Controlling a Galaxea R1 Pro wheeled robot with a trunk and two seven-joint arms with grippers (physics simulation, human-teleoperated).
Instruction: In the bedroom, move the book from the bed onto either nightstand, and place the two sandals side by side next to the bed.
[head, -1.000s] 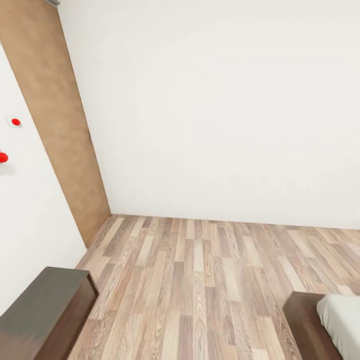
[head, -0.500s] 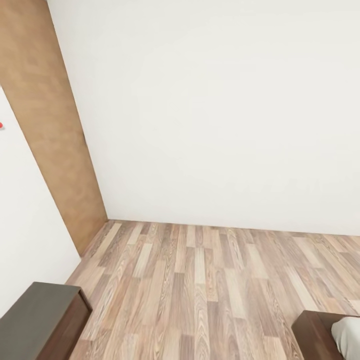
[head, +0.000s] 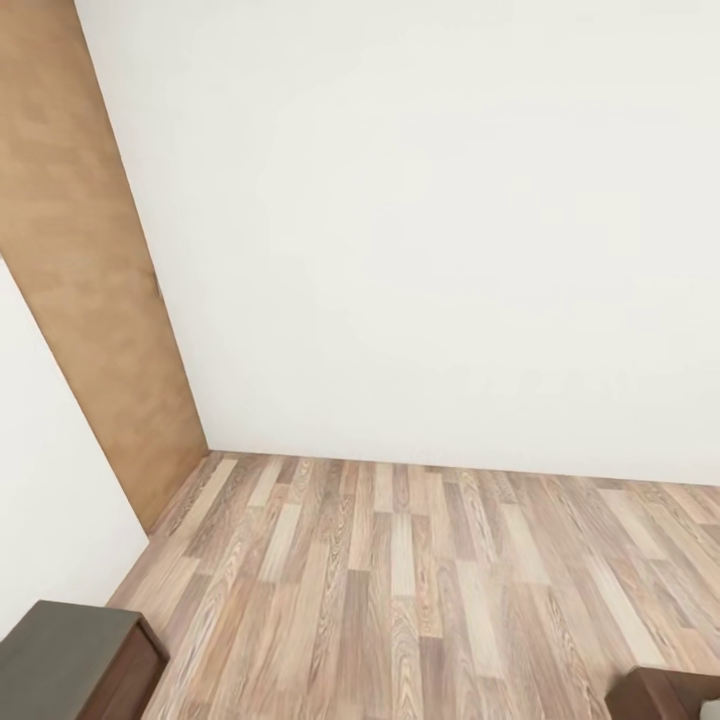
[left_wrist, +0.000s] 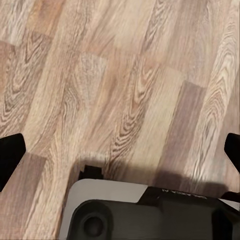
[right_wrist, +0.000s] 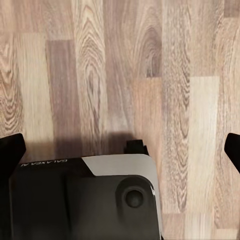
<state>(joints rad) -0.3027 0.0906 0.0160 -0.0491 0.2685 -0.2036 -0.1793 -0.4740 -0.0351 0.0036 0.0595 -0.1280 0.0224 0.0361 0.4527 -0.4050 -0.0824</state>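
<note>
The bed (head: 668, 697) shows as a dark brown frame corner at the bottom right edge of the head view. The book and the sandals are out of view. Both wrist views look straight down at the wood-plank floor. My left gripper (left_wrist: 120, 152) is open, its black fingertips (left_wrist: 10, 157) far apart with nothing between them. My right gripper (right_wrist: 120, 150) is open the same way, its fingertips (right_wrist: 10, 150) wide apart over bare planks.
A low dark-brown cabinet (head: 70, 665) with a glossy top stands at the bottom left against the white wall; I cannot tell whether it is a nightstand. A light brown wooden door panel (head: 85, 300) fills the left corner. Floor (head: 400, 580) stretches ahead to the far wall. The robot's grey-black base (left_wrist: 145, 212) lies under the grippers.
The camera has moved, so the cabinet and the bed corner have slid down towards the bottom edge. The red dots on the left wall have left the picture, and only a sliver of the mattress still shows.
</note>
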